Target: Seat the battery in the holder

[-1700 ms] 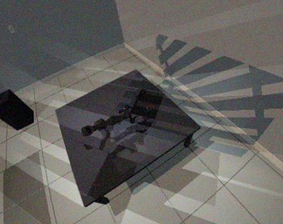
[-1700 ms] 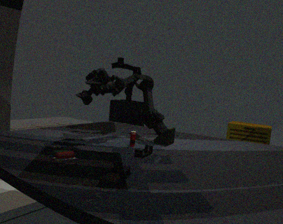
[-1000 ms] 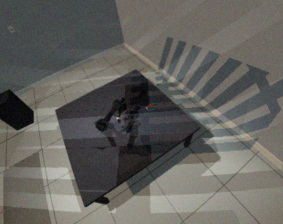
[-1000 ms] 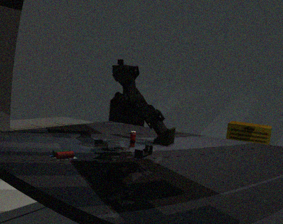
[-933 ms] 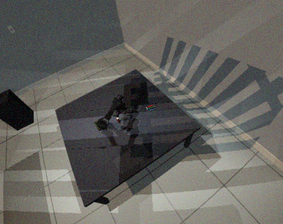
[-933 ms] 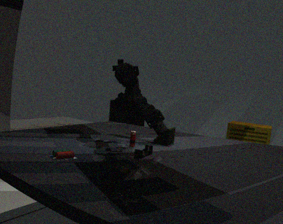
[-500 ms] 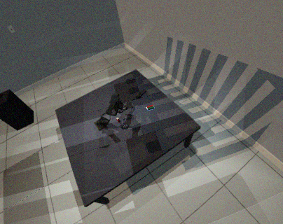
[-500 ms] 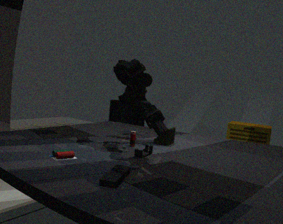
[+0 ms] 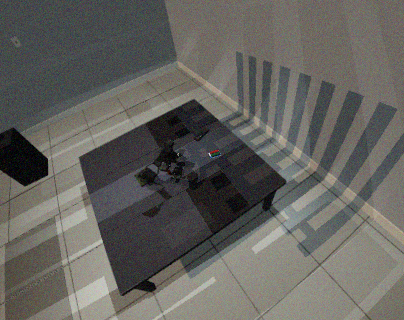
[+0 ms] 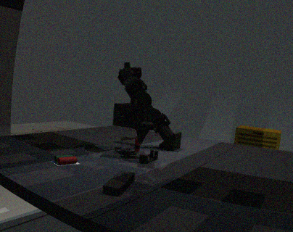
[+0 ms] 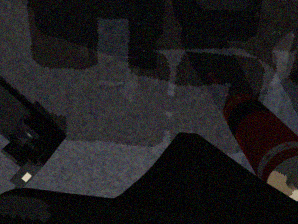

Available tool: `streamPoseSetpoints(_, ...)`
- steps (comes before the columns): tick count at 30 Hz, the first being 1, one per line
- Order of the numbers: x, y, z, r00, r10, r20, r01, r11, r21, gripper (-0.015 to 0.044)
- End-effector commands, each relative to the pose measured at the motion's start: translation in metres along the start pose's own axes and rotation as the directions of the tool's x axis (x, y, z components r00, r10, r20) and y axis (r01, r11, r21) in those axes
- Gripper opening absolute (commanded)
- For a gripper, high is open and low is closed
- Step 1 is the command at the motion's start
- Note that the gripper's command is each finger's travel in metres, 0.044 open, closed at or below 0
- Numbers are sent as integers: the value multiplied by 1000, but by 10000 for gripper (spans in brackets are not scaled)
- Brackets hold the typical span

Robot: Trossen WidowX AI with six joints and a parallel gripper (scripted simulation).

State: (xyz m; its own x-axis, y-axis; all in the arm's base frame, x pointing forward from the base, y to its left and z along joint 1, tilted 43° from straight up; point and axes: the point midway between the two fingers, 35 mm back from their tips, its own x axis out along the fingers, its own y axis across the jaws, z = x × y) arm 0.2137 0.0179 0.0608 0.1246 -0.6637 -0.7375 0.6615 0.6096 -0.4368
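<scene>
The red battery (image 10: 137, 144) (image 11: 260, 127) stands on the table; its pale end is nearest the camera at the right edge of the wrist view, partly cut off by a dark finger. My gripper (image 10: 139, 138) (image 11: 186, 142) is shut and empty, pointing down close beside the battery. Whether it touches the battery I cannot tell. The black holder (image 10: 148, 156) (image 11: 32, 130) lies at the left of the wrist view, with a small bright contact at its near end. No battery shows in the visible part; its far end is out of view.
A red and green object (image 9: 214, 154) (image 10: 67, 159) lies on a white sheet. A dark block (image 10: 119, 183) lies nearer the exterior camera. A yellow crate (image 10: 257, 137) stands at the back right. Dim light and shadows hide detail on the table (image 9: 139, 250).
</scene>
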Motion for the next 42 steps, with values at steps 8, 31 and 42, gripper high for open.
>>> streamPoseSetpoints(8,0,-17,3,1000,5,6,-6,1000,1,0)
streamPoseSetpoints(31,0,-55,2,1000,4,6,-4,1000,0,0)
streamPoseSetpoints(42,-17,-58,2,1000,20,2,-20,1000,6,0)
